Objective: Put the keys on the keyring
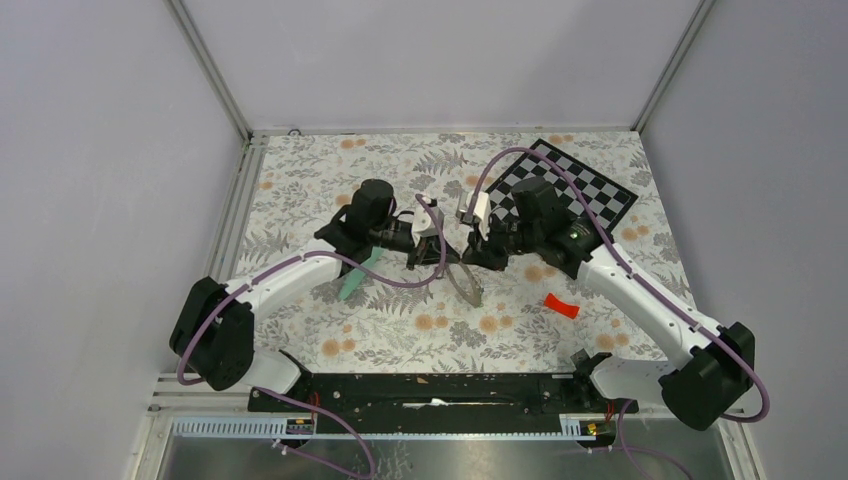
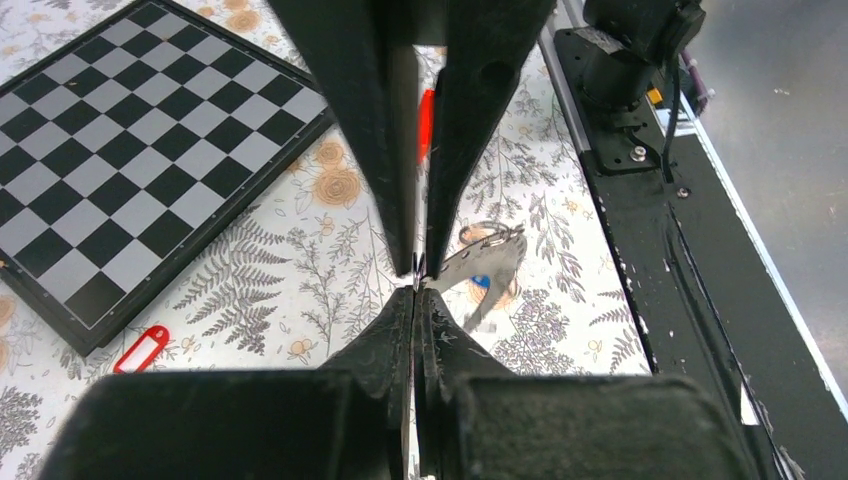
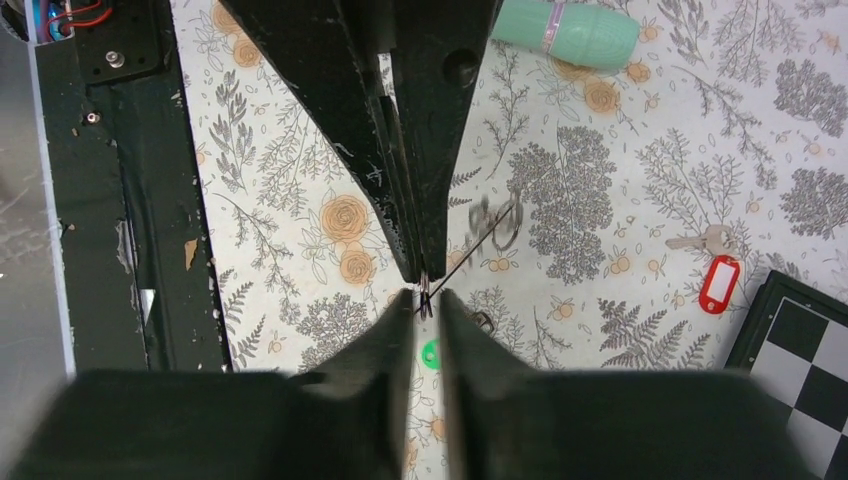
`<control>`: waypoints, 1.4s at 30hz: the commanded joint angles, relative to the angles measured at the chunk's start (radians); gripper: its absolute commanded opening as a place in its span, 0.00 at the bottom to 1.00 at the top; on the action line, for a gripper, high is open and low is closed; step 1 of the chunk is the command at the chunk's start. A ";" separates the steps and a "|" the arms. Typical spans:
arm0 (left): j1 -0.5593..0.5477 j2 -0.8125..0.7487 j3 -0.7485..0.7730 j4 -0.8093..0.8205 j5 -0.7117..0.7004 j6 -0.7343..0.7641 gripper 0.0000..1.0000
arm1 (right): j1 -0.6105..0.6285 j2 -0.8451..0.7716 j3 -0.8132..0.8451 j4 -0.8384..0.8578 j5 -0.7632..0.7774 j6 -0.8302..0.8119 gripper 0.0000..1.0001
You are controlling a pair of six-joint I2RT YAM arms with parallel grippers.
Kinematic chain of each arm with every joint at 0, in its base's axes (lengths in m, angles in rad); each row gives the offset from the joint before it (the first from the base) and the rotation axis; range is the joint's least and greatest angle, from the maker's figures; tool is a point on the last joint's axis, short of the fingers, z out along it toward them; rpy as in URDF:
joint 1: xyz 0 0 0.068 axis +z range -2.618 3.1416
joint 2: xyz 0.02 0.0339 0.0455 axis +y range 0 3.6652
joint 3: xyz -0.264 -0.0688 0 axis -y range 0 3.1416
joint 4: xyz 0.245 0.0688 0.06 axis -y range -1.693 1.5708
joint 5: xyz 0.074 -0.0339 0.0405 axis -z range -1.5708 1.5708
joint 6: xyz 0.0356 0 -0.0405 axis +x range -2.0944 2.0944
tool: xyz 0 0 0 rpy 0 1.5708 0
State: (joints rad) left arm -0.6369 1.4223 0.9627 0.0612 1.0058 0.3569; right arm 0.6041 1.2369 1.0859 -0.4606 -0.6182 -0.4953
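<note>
Pale grey walls close in a table point(image 1: 400, 335) spread with a fern-and-flower cloth. A black-and-grey chessboard point(image 1: 590, 190) lies at its far right corner. Both arms reach to the middle, where their tips meet point to point. A mint-green tube point(image 3: 570, 32) lies flat under the left arm, and a curved red plastic piece point(image 1: 562, 306) lies apart on the right, near the right arm. The left gripper point(image 2: 415, 300) has its fingers pressed tight together. The right gripper point(image 3: 425, 305) shows only a sliver of gap, with a thin strip of metal in it. Both pinch at the rim of the keyring point(image 2: 500, 255), which hangs tilted from the meeting point above the cloth, its short chain trailing. A key with a red tag point(image 3: 718, 283) lies flat just beside the chessboard's edge; any writing on its white label window is too small to read. A blue tag point(image 2: 482, 283) shows at the ring's hole, and a green tag point(image 3: 430, 352) shows through the right fingers' gap. Whether either is threaded on cannot be told.
</note>
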 commanded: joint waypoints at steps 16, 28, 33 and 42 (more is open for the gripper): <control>0.062 -0.096 -0.241 0.654 0.252 -0.379 0.00 | -0.033 -0.149 -0.058 0.017 -0.212 -0.033 0.58; 0.056 -0.062 -0.347 1.111 0.096 -0.778 0.00 | -0.034 -0.098 -0.061 0.067 -0.259 0.003 0.44; 0.051 -0.056 -0.358 1.105 0.087 -0.776 0.00 | -0.033 -0.092 -0.050 0.076 -0.253 0.017 0.40; 0.042 -0.046 -0.359 1.056 0.053 -0.742 0.00 | -0.033 -0.083 -0.043 0.098 -0.266 0.043 0.37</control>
State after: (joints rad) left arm -0.5888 1.3739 0.5995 1.0664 1.0977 -0.3992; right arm 0.5747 1.1473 1.0176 -0.4038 -0.8413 -0.4725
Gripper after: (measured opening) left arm 0.010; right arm 0.371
